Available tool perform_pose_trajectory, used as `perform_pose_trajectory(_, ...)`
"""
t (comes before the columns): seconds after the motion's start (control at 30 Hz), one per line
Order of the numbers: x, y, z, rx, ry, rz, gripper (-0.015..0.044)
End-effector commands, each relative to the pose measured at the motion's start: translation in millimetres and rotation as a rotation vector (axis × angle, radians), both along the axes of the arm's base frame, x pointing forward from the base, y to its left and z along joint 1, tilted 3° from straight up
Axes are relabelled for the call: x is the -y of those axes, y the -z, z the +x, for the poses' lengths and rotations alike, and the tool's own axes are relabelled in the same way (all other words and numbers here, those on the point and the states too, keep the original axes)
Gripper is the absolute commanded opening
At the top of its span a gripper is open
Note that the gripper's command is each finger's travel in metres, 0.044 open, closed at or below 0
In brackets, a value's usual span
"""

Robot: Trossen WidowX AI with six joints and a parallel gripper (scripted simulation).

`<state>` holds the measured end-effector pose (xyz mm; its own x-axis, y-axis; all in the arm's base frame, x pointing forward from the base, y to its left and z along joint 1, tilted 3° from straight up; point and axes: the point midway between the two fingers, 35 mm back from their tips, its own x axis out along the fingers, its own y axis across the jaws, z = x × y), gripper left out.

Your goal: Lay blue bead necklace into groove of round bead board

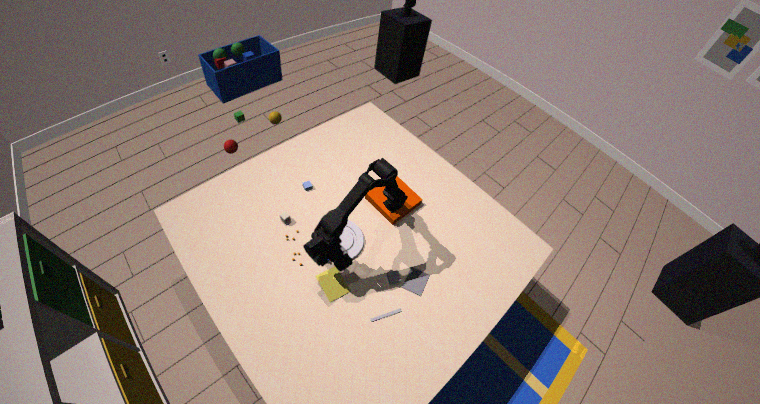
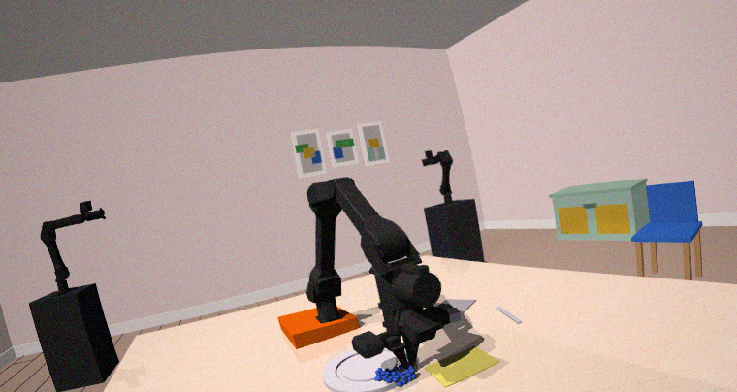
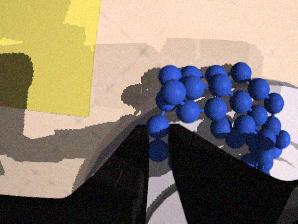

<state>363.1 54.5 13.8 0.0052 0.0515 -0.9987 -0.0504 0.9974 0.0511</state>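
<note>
The blue bead necklace [image 2: 396,375] [image 3: 216,107] lies bunched in a heap over the rim of the round bead board, on the side by the yellow sheet. The pale round bead board [image 1: 358,241] [image 2: 335,371] lies flat under and beside the arm, with a ring-shaped groove. My gripper [image 2: 408,367] [image 3: 157,133] points down at the board's edge and is shut on beads at one end of the heap. In the wrist view, a bead shows between the fingertips and another just below it. In the top view the arm hides the necklace.
A yellow sheet [image 1: 332,285] [image 2: 463,366] [image 3: 50,60] lies close beside the board. A grey sheet [image 1: 418,284] and a pale stick [image 1: 386,315] [image 2: 508,314] lie farther off. A blue cube [image 1: 307,186], a grey cube [image 1: 285,218] and several small orange bits lie on the other side.
</note>
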Motion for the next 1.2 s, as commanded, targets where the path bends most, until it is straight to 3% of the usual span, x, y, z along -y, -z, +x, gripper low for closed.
perform_pose_trajectory(0.0,0.0,-0.1,0.0,0.000,0.000,0.000,0.0000)
perform_pose_trajectory(0.8,1.8,-25.0,-0.7,-0.006,0.006,-0.001,0.0000)
perform_pose_trajectory(1.17,22.7,-24.3,-26.9,-0.007,0.006,-0.003,0.0000)
